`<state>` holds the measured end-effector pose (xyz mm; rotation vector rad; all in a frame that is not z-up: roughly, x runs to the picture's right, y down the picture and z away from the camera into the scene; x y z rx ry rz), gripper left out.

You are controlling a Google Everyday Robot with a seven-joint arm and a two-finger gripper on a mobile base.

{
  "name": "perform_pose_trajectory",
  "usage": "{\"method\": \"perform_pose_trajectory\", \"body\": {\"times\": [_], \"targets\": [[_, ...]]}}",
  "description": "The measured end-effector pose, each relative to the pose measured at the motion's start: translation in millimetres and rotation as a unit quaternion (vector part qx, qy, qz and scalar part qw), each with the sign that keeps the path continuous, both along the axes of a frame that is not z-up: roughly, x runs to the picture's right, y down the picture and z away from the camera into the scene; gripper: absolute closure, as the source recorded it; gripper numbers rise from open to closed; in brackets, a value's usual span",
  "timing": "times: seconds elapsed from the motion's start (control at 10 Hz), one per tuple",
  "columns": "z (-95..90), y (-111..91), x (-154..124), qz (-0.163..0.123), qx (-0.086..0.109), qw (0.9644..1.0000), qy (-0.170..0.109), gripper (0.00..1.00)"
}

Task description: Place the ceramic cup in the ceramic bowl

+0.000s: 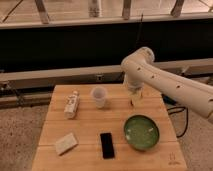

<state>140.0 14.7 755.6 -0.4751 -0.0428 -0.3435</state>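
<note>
The ceramic cup [99, 96] stands upright near the back of the wooden table [89, 127], not yet grasped. The ceramic bowl [142, 133] sits toward the front right, well apart from the cup. My gripper [134, 98] hangs over the back right of the table, to the right of the cup and behind the bowl, jaws spread and holding nothing.

Hazards, as I judge them:

1. Tipping. The cup is narrow. A finger striking its wall on a sideways approach would knock it over or shove it toward the white bottle [72, 104] at its left.
2. Slip. A smooth, tapered wall and a shallow or off-centre pinch could let it drop.
3. Placement. Lowering onto the bowl's rim could chip either piece or tilt the cup out.
4. Carry path. The black phone [107, 145] lies just left of the bowl, and a low transfer could brush it.
</note>
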Motion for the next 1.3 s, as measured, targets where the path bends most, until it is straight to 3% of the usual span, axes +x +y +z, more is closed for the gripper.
{"method": "perform_pose_trajectory", "body": {"times": [0.3,0.6,1.0,1.3], "targets": [[10.5,-2,-15,-0.015,0.0,0.9998,-0.015,0.2],[27.6,-5,-38,-0.048,-0.003,0.998,-0.041,0.2],[47.9,0,-61,-0.08,-0.012,0.9947,-0.064,0.2],[66.9,12,-80,-0.107,-0.023,0.9902,-0.086,0.2]]}}
